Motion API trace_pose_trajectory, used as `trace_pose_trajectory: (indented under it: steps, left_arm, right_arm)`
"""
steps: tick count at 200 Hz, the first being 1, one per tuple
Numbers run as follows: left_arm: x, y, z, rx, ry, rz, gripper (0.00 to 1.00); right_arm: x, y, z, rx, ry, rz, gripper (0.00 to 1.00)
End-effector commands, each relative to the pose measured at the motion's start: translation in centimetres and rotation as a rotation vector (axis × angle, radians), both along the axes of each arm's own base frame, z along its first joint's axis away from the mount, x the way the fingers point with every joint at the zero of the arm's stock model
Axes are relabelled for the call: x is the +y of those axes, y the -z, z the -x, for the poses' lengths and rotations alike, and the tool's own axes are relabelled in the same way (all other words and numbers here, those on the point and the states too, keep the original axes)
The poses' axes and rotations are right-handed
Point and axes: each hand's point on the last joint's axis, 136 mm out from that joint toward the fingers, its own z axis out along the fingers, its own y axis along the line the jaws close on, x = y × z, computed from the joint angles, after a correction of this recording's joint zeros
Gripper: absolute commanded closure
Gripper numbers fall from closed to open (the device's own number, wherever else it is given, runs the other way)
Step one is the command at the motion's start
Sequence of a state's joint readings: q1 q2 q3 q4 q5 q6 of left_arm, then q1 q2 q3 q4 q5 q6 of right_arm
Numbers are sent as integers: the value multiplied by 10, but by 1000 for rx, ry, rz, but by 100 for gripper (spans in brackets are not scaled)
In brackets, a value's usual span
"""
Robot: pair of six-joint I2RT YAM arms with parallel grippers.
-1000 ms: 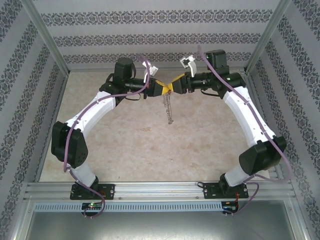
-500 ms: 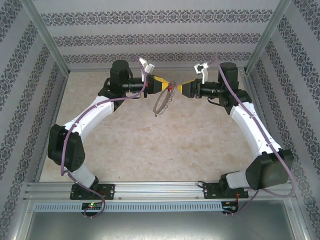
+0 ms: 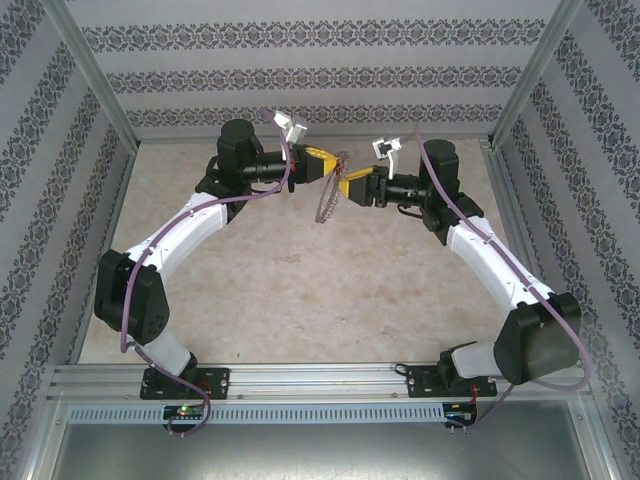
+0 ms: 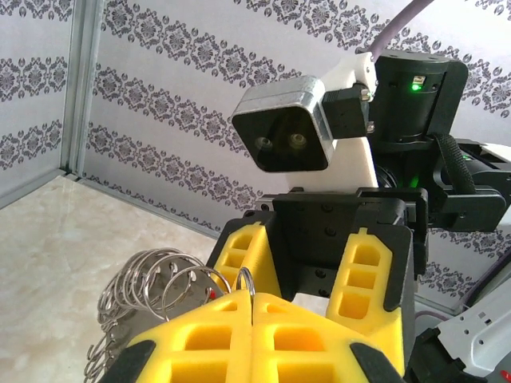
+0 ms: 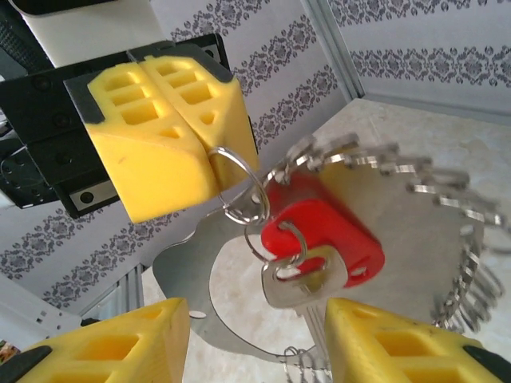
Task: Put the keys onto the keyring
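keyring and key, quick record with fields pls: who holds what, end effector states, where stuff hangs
left end effector: shut, pinching a small ring of the keyring
right end effector: open, gripping nothing, key just ahead of its gap
key: red head, hanging just under the pinched ring
keyring: dangling from the left end effector
position: both end effectors tip to tip above the far part of the table

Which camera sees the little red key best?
The right wrist camera: the red key hangs big from small rings under the left gripper. The left wrist camera catches perhaps a red speck; from the top camera it is too tiny to tell.
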State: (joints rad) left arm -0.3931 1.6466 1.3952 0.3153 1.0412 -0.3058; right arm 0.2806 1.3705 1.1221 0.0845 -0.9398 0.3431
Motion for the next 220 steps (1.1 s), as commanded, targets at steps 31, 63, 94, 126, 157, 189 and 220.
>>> trace_pose_trajectory:
  steps: [31,63,94,126,157,189,220]
  left_arm:
    - [3,-45,12,-119,3,74,100]
    - [3,-49,13,-124,-1,90,100]
    - [3,-51,12,-126,-3,95,100]
    - [4,-51,12,-128,-9,94,100]
    - [3,-49,10,-123,-7,89,100]
    - [2,-48,13,-119,17,84,100]
    - [0,-46,17,-113,43,77,100]
  right_arm:
    - [11,1,-8,-67,33,20,69]
    - [17,5,-4,-57,10,22,95]
    - [32,4,7,-54,-61,21,100]
    - [43,11,24,-26,-161,43,100]
    - [17,-5,32,-40,-188,8,86]
    - [-15,-39,37,-117,-142,-27,77]
    - [-23,-58,19,-141,-84,-49,59]
